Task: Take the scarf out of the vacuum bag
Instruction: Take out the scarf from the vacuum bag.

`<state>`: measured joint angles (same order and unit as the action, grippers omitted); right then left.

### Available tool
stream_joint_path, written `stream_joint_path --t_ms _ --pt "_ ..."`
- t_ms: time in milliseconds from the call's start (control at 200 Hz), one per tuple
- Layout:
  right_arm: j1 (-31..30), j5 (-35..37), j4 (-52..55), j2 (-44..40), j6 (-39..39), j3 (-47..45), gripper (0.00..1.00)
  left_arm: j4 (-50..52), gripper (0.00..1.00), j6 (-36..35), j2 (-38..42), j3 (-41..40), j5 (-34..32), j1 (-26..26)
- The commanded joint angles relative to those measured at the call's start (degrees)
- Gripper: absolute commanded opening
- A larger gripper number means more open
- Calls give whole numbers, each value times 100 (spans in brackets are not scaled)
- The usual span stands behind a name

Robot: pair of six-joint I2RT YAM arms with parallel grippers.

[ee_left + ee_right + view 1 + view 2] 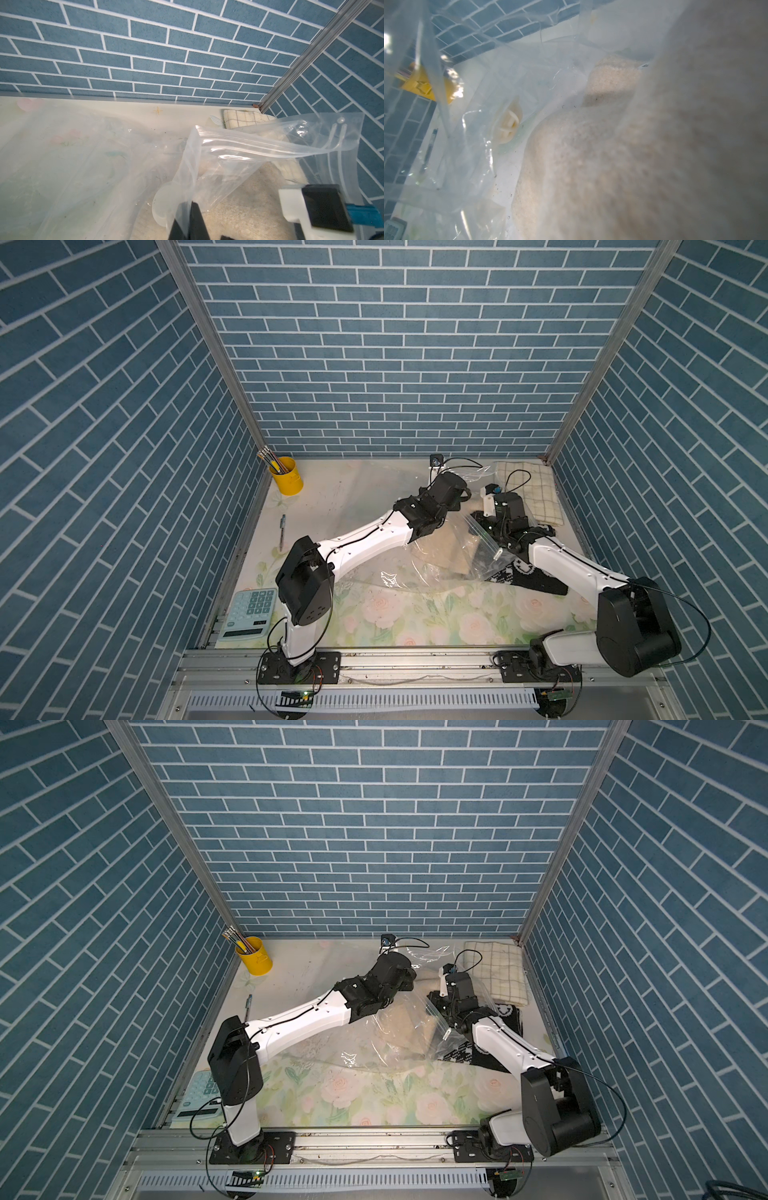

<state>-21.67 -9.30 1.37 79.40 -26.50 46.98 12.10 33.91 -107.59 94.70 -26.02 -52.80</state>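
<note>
The vacuum bag (pixel 409 574) is crinkly clear plastic spread mid-table, its open zip mouth (pixel 249 143) lifted. The beige fluffy scarf (pixel 446 551) lies inside it. My left gripper (pixel 192 209) is shut on a fold of the bag's film beside the round white valve cap (pixel 162 205); in a top view it is here (pixel 467 494). My right gripper (pixel 478 515) reaches into the mouth from the right. Its jaws are hidden behind the scarf (pixel 633 166), which rises close against that camera. The white slider clip (pixel 497 554) hangs on the zip edge.
A black-and-white knit cloth (pixel 528 572) lies under my right arm, outside the bag. A folded checked towel (pixel 536 493) sits in the back right corner. On the left are a yellow cup of pencils (pixel 286 481), a pen (pixel 282 526) and a calculator (pixel 249 614). Brick-patterned walls close three sides.
</note>
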Motion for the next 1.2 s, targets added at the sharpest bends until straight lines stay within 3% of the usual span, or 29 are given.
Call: stream_joint_path --t_ms 0,375,650,820,1010,1195 --pt "85 -149 13 94 157 127 0 115 0 -32 -60 98 -105 45" --pt "165 -503 628 559 -171 219 0 -425 0 -34 -110 -324 158 41" --pt "285 303 913 403 -599 -9 0 -1438 0 169 -301 -1176 680 42" --pt "383 409 287 -90 -969 -439 0 -1783 0 239 -363 -1465 894 45" --pt "511 -557 -837 -255 -976 -796 15 -1898 0 315 -355 -1645 918 42" --pt "591 -547 -897 -214 -886 -746 33 -1931 0 407 -325 -1817 910 48"
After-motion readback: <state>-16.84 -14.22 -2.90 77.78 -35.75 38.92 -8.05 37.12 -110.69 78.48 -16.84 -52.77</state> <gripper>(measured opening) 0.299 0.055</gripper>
